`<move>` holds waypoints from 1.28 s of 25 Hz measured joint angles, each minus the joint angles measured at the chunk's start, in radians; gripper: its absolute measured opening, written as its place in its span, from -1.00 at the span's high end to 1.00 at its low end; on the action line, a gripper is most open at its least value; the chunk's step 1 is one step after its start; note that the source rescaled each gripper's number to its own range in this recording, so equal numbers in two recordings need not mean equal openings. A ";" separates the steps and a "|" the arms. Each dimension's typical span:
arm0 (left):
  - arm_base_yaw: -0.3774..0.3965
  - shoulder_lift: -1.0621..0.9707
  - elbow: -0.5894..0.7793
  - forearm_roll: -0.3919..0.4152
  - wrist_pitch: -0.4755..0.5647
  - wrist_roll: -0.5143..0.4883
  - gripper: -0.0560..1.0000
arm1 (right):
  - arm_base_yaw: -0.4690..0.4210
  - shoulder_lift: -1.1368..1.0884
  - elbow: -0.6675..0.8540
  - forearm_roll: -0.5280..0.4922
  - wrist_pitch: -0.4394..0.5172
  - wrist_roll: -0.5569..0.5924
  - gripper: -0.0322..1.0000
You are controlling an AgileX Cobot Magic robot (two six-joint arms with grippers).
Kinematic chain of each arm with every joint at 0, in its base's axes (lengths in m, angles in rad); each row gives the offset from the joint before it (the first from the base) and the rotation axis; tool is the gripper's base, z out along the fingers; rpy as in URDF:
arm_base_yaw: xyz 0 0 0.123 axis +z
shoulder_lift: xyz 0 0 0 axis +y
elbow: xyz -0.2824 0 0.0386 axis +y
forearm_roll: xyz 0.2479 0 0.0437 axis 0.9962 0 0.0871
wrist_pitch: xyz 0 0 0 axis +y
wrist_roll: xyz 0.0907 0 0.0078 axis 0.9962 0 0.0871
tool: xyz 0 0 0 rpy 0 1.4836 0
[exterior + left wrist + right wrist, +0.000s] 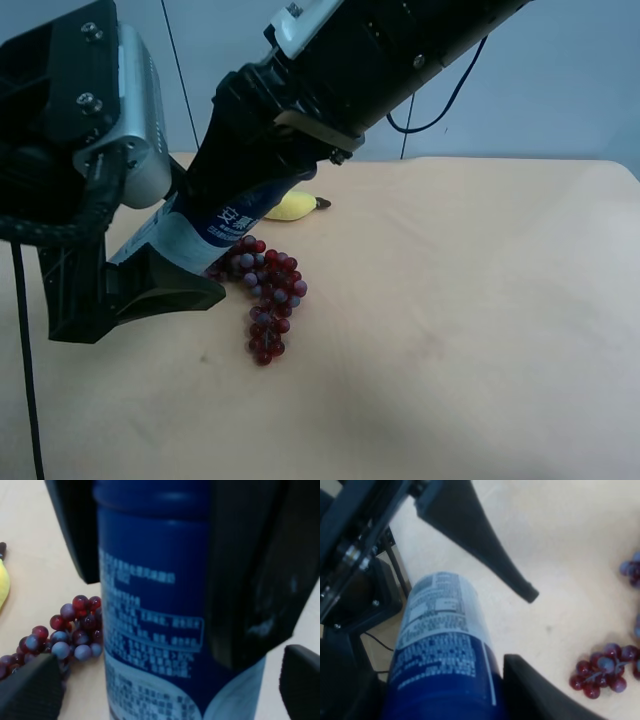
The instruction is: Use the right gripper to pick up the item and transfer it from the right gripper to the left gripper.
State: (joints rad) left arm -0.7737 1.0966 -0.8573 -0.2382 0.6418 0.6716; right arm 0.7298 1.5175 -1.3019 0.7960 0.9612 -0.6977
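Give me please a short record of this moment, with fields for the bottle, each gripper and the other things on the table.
bottle: tilted, held up above the table
right gripper: shut on the bottle's blue upper part
left gripper: open, fingers on both sides of the bottle's white lower end, not touching it
handover: not yet done
other things: grapes and plush banana, lying on the table
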 joint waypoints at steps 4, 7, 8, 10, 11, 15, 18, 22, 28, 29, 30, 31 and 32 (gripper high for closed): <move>0.000 0.000 0.000 0.000 0.020 0.000 -0.33 | 0.000 0.000 0.000 0.000 0.000 -0.035 0.93; 0.000 0.000 0.000 0.000 0.045 0.000 -0.31 | 0.000 0.000 0.000 0.007 0.000 -0.060 0.93; 0.000 0.000 0.000 0.000 0.048 0.000 -0.29 | 0.000 0.000 0.000 0.026 0.000 -0.081 0.93; 0.000 0.000 0.000 0.000 0.052 0.000 -0.26 | 0.000 0.000 0.000 0.053 0.000 -0.106 0.93; 0.000 0.000 0.000 0.000 0.051 0.000 -0.24 | 0.000 0.000 0.000 0.065 0.000 -0.112 0.93; 0.000 0.000 0.000 0.000 0.051 0.000 -0.18 | 0.000 0.000 0.000 0.077 0.000 -0.122 0.93; 0.000 0.000 0.000 0.000 0.051 0.000 -0.18 | 0.000 0.000 0.000 0.077 0.000 -0.123 0.93; 0.000 0.000 0.000 0.000 0.051 0.000 0.07 | 0.000 0.000 0.000 0.077 0.000 -0.123 0.93; 0.000 0.000 0.000 0.000 0.052 0.001 0.83 | 0.000 0.000 0.000 0.081 0.004 -0.124 0.93; 0.000 0.000 0.000 0.000 0.052 0.001 0.83 | 0.000 0.000 0.000 0.081 0.004 -0.124 0.93; 0.000 0.000 0.000 0.000 0.052 0.001 0.83 | 0.000 0.000 0.000 0.081 0.004 -0.124 0.93; 0.000 0.000 0.000 0.000 0.052 0.001 0.83 | 0.000 0.000 0.000 0.081 0.004 -0.124 0.93; 0.000 0.000 0.000 0.000 0.052 0.001 0.83 | 0.000 0.000 0.000 0.081 0.004 -0.124 0.93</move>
State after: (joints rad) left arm -0.7740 1.0966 -0.8573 -0.2378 0.6935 0.6722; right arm 0.7298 1.5175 -1.3019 0.8768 0.9650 -0.8217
